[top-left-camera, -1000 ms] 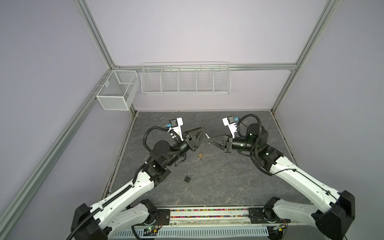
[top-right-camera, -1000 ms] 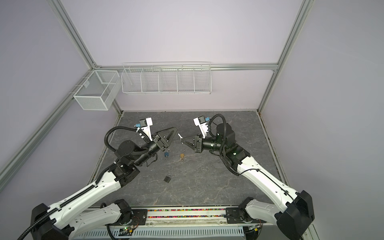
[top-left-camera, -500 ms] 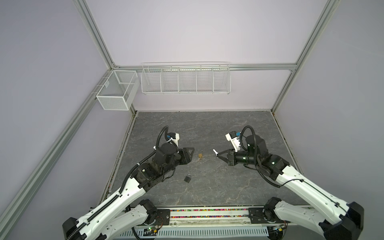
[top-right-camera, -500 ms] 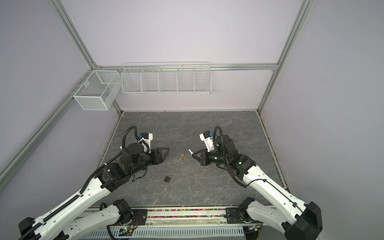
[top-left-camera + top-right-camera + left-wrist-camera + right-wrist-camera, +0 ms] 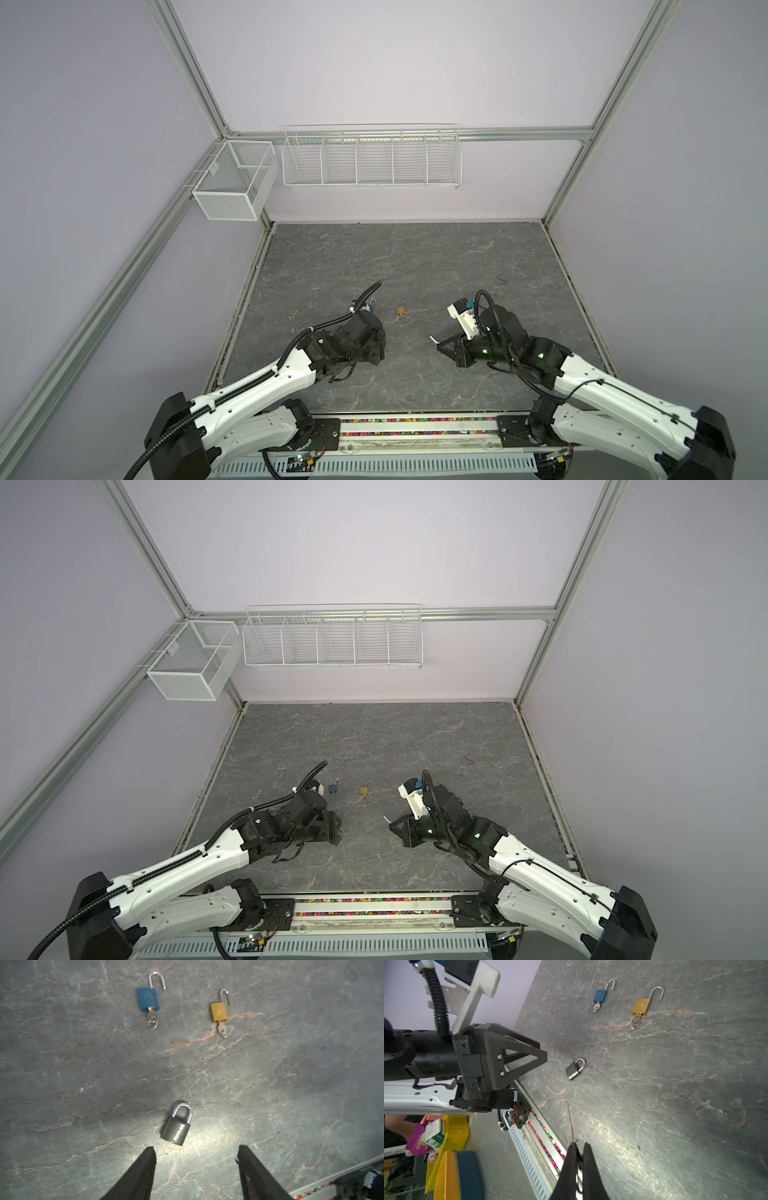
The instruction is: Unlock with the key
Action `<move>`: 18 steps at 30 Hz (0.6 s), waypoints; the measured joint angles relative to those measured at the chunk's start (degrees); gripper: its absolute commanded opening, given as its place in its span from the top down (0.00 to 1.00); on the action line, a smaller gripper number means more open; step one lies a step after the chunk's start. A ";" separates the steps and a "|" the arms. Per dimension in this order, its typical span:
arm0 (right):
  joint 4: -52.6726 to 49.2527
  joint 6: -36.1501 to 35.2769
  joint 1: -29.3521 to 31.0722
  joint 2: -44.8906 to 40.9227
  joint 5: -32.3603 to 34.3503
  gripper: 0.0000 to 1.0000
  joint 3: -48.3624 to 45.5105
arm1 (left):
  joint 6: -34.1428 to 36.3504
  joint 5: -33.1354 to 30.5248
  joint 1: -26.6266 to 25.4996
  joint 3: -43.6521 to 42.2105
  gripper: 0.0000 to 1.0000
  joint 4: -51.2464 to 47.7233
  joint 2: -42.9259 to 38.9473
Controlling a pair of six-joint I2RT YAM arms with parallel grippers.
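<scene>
Right end effector (image 5: 579,1146) was clamped shut on the thin key (image 5: 572,1122), blade poking out ahead! Left end effector (image 5: 195,1151) hung with jaws spread wide, just short of the grey padlock (image 5: 176,1130), which lay flat on the tabletop (image 5: 291,1084), shackle closed. Farther out lay the blue padlock (image 5: 147,999) and gold padlock (image 5: 219,1012), side by side, shackles sprung, keys in

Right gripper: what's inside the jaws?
A thin metal key is pinched in the right gripper; its blade sticks out in front. The key's head is mostly hidden between the fingers.
</scene>
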 measured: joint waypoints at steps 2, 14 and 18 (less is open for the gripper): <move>1.27 0.39 0.24 -0.90 0.35 0.93 -1.14 | 0.20 0.02 -0.07 -0.57 0.33 0.52 1.77; 4.90 0.79 1.05 -2.80 2.27 0.93 -2.14 | 0.74 1.09 -0.15 0.44 0.33 3.52 18.01; 4.92 0.79 1.11 -3.50 3.10 0.93 -2.25 | 0.72 1.60 -0.22 1.05 0.33 4.17 20.13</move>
